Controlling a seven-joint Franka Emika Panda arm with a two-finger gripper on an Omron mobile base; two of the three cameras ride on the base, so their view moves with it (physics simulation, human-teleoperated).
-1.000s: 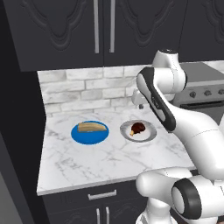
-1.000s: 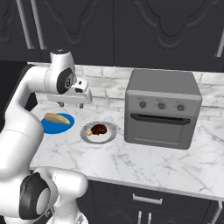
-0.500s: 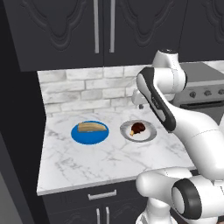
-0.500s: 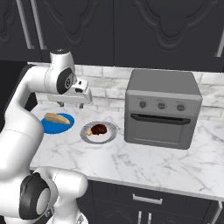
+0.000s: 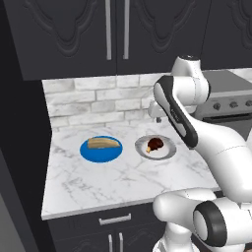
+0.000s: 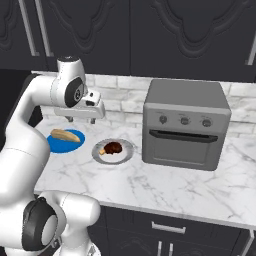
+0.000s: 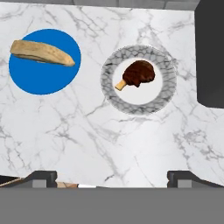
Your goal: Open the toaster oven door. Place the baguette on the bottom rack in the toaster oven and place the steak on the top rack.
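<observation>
Gripper (image 6: 80, 119) spread wide and empty above marble counter (image 7: 131, 140), over baguette (image 7: 41, 52) on blue plate (image 7: 43, 83) and steak (image 7: 136, 74) on grey plate (image 7: 166, 94); toaster oven (image 6: 185, 125) alongside, toaster oven door (image 6: 181, 147) closed.

Baguette (image 6: 65, 135) left of steak (image 6: 114, 147), toaster oven (image 6: 184, 125) right

2 plates (image 7: 44, 83) (1 baguette (image 7: 41, 52), 1 steak (image 7: 138, 74))

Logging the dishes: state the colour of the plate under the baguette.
Solid blue. The plate under the baguette shows best in the hand view.
</observation>
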